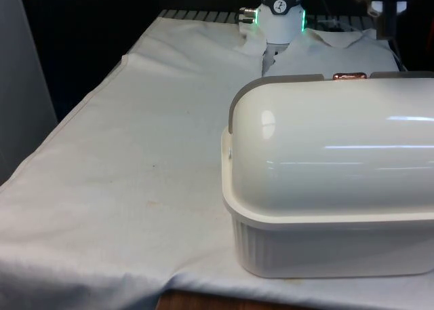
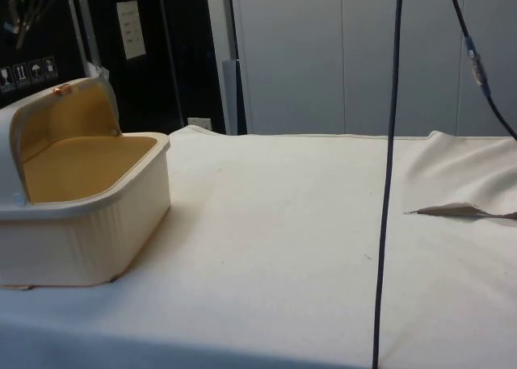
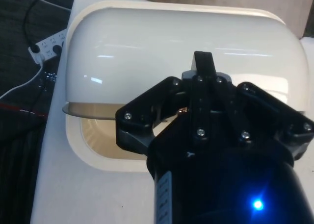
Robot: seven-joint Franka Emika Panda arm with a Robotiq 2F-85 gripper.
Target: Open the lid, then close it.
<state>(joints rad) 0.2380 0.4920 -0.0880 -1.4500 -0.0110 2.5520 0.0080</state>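
- I see the bread box (image 1: 325,242) at the near end of the white cloth (image 1: 122,188), towards the front view's right, with its domed back turned to that camera.
- Its lid (image 1: 332,147) is rolled back: the side view shows the mouth open and the tan interior (image 2: 81,163) bare, with the lid's edge standing up over it.
- The copper handle (image 1: 350,75) sits on the lid's lip, at the top of the dome as it stands now.
- My gripper (image 3: 202,62) hangs above the box, near that lip; from the wrist camera the finger I can make out lies over the dome, pointing across the box's long axis.
- Whether the fingers are open or closed I cannot tell (the gripper's body covers them).
- I judge the opening done. To close, the lip must swing back down over the mouth, so the handle is what matters, and it lies just under the gripper, on the open-mouth side.
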